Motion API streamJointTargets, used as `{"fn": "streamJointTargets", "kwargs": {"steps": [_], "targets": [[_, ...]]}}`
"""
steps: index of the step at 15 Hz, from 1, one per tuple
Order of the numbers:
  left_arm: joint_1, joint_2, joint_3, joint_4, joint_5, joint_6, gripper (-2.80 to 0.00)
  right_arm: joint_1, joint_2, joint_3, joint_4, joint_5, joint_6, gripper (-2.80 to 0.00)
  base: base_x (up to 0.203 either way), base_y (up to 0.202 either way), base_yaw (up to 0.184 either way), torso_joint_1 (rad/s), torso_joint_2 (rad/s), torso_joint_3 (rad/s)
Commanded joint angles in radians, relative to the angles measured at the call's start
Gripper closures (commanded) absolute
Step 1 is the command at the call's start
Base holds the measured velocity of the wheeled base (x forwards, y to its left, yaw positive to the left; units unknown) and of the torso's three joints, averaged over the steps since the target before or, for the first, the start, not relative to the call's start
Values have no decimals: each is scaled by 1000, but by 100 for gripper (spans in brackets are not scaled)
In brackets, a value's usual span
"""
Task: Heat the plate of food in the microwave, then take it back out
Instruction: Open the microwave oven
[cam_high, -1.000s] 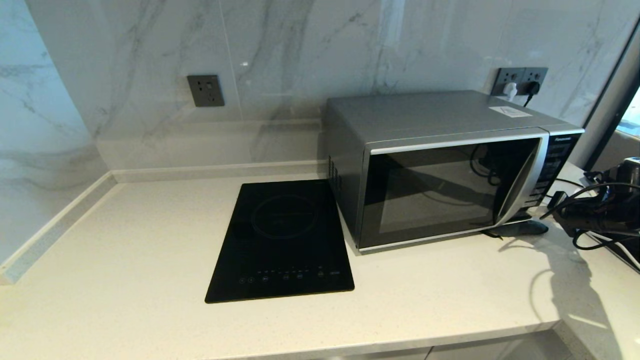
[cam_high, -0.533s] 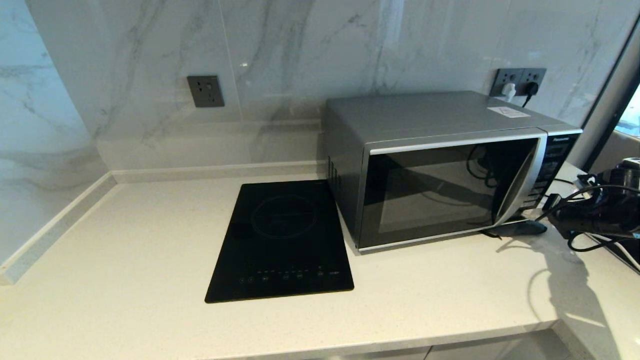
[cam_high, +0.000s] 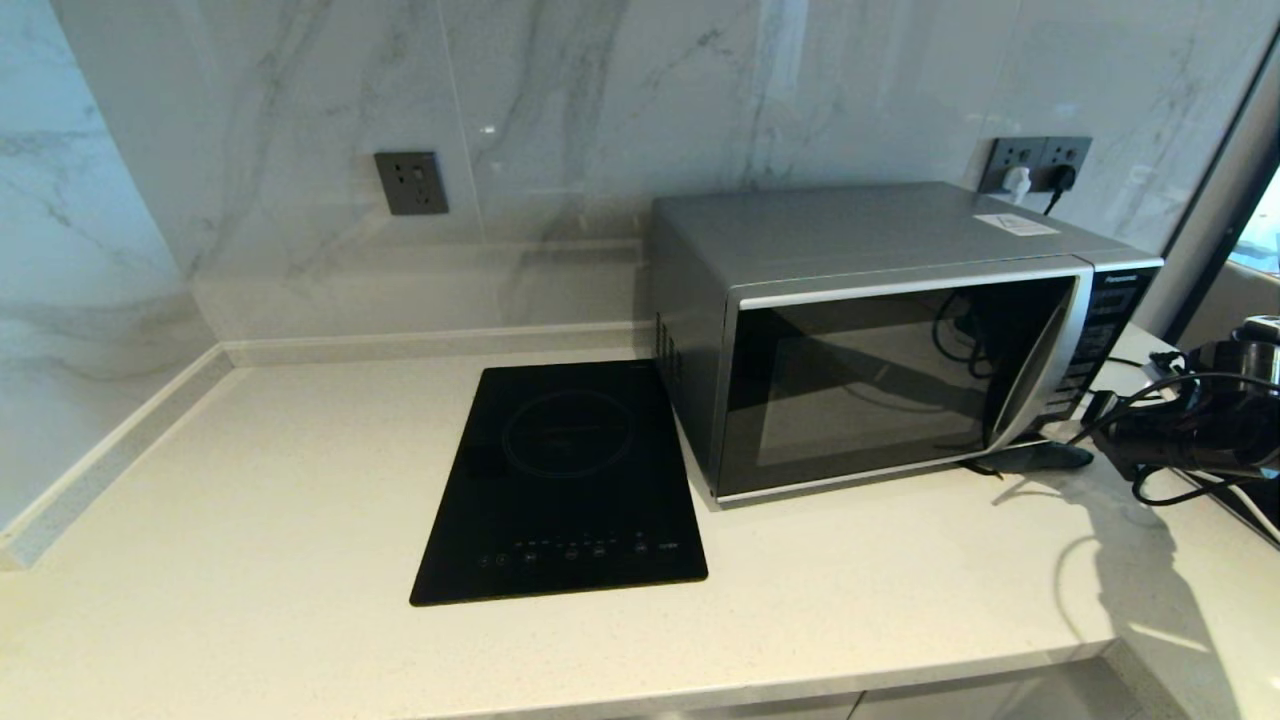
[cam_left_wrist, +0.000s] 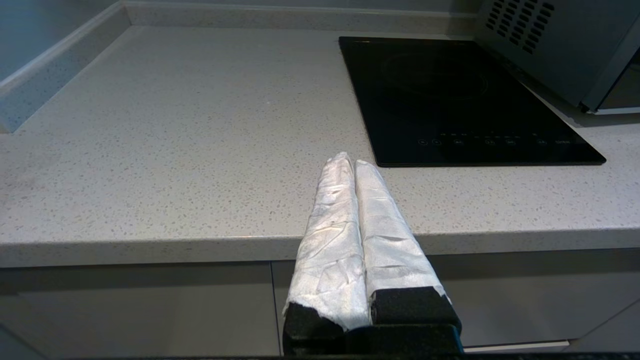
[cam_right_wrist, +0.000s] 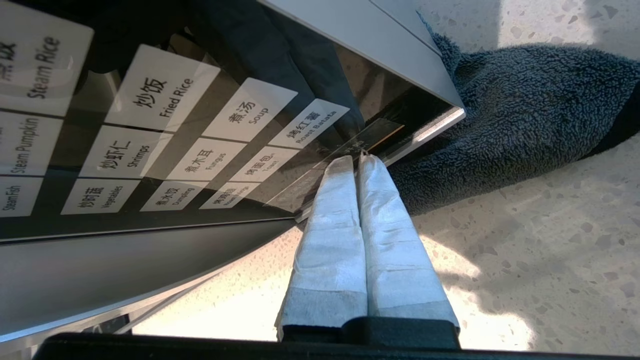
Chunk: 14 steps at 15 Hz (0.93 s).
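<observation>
Microwave (cam_right_wrist: 150, 150) buttons at right gripper (cam_right_wrist: 359, 159) tips

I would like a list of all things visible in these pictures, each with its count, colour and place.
microwave: one, silver-grey, door closed, counter right
induction hob: one, black, left of microwave
towel: one, dark blue, under microwave's right corner
wall sockets: one grey left; more behind the microwave
countertop: one, pale speckled
plate of food: none visible
left gripper: one, white-wrapped fingers shut, before counter edge
right gripper: one, white-wrapped fingers shut, tips at button panel's lower corner
</observation>
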Motion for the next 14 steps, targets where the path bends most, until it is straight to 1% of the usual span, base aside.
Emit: {"fn": "streamJointTargets", "kwargs": {"steps": [1, 4, 6, 9, 10, 11, 12, 13, 14], "targets": [[0, 2, 0, 0, 1, -1, 0, -2, -25, 10, -5, 3, 7, 0, 0, 0, 0, 0, 0, 0], [0, 2, 0, 0, 1, -1, 0, -8, -94, 60, -2, 3, 9, 0, 0, 0, 0, 0, 0, 0], [0, 2, 0, 0, 1, -1, 0, -13, -181, 131, -1, 4, 8, 0, 0, 0, 0, 0, 0, 0], [0, 2, 0, 0, 1, -1, 0, -18, -383, 261, 30, 8, 15, 0, 0, 0, 0, 0, 0, 0], [0, 2, 0, 0, 1, -1, 0, -19, -463, 294, 61, 10, 35, 0, 0, 0, 0, 0, 0, 0], [0, 2, 0, 0, 1, -1, 0, -18, -546, 312, 112, 13, 73, 0, 0, 0, 0, 0, 0, 0], [0, 2, 0, 0, 1, -1, 0, -17, -623, 317, 197, 15, 105, 0, 0, 0, 0, 0, 0, 0], [0, 2, 0, 0, 1, -1, 0, -16, -693, 302, 352, 17, 126, 0, 0, 0, 0, 0, 0, 0], [0, 2, 0, 0, 1, -1, 0, -14, -742, 261, 560, 19, 138, 0, 0, 0, 0, 0, 0, 0]]}}
